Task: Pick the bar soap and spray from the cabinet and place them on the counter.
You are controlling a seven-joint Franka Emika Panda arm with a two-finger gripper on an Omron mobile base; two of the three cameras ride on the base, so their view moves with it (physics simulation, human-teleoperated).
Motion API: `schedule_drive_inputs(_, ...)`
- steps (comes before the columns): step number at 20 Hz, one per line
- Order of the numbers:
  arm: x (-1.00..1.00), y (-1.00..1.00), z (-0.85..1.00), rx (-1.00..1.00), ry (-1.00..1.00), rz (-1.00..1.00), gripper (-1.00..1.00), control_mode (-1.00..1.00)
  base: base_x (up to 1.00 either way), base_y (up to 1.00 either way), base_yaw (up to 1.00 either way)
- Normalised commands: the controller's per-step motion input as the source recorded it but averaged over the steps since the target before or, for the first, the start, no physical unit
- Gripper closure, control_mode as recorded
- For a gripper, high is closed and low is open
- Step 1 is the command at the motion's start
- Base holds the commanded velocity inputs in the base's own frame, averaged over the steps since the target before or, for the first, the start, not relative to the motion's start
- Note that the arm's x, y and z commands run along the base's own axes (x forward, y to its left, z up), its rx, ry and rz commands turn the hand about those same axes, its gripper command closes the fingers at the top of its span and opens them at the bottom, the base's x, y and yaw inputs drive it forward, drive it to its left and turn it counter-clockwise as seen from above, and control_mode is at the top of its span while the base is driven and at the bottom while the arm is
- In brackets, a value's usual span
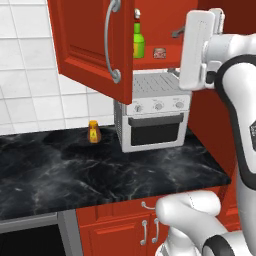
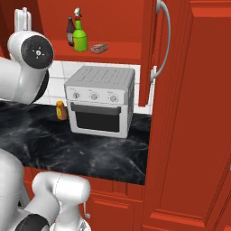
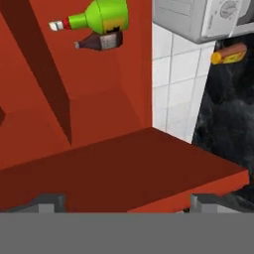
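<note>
The cabinet (image 2: 113,27) is seen with doors open, above the counter (image 1: 100,175). A toaster oven (image 2: 100,103) is set on the counter, a small orange bottle (image 1: 93,132) beside it. On the cabinet shelf the spray (image 2: 80,36) stands upright next to a dark bottle (image 2: 70,31); the bar soap (image 2: 99,48) lies just beside. The gripper (image 3: 124,201) is held apart, nothing between its fingertips.

Open red cabinet (image 2: 149,54) above a white toaster oven (image 2: 100,101), spray (image 2: 80,35) upright on its shelf, dark brown bottle (image 2: 70,31) just behind-left, bar soap (image 2: 99,48) right of the spray, small orange bottle (image 2: 60,110) on the counter (image 2: 90,153) left of the oven.
</note>
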Motion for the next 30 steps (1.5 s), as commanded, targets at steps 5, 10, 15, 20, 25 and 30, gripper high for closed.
schedule_drive_inputs(5,0.46,0.02,0.0,0.05,0.06,0.1,-1.0,-1.0,0.0,0.0,0.0)
schedule_drive_inputs(10,0.17,0.12,-0.02,0.07,0.01,0.13,-1.0,-1.0,0.0,0.0,0.0)
schedule_drive_inputs(15,0.26,0.28,-0.2,0.06,0.0,0.15,-1.0,-1.0,0.0,0.0,0.0)
schedule_drive_inputs(20,0.3,0.19,-0.17,0.05,0.01,0.15,-1.0,-1.0,0.0,0.0,0.0)
schedule_drive_inputs(25,0.23,0.1,0.0,0.0,0.0,0.14,-1.0,-1.0,0.0,0.0,0.0)
schedule_drive_inputs(30,0.35,0.12,0.0,0.0,0.01,0.14,-1.0,-1.0,0.0,0.0,0.0)
